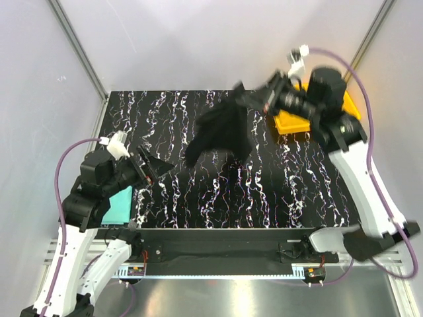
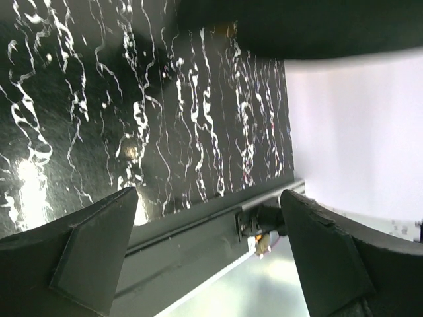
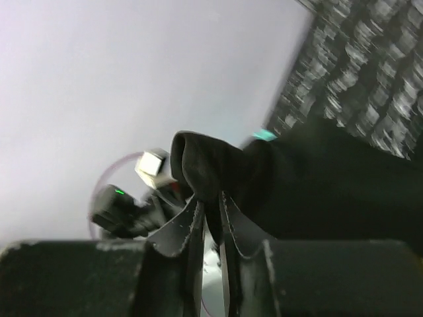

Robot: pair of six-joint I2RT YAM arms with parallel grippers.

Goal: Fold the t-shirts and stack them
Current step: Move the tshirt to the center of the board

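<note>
The black t-shirt (image 1: 221, 132) hangs bunched in the air over the back middle of the table, blurred. My right gripper (image 1: 250, 99) holds its upper right end. In the right wrist view a fold of the black t-shirt (image 3: 215, 162) sits pinched between the narrow-set fingers of the right gripper (image 3: 210, 199). The teal t-shirt (image 1: 121, 203) lies at the table's front left corner, mostly hidden under my left arm; a teal sliver (image 3: 264, 135) shows in the right wrist view. My left gripper (image 1: 155, 168) (image 2: 208, 195) stands wide open and empty beside it, with the black t-shirt (image 2: 297, 26) close by on the right.
A yellow tray (image 1: 291, 122) sits at the back right of the black marbled table (image 1: 264, 191), partly under the right wrist. White walls close in on both sides. The table's metal front rail (image 2: 198, 231) shows between the left fingers.
</note>
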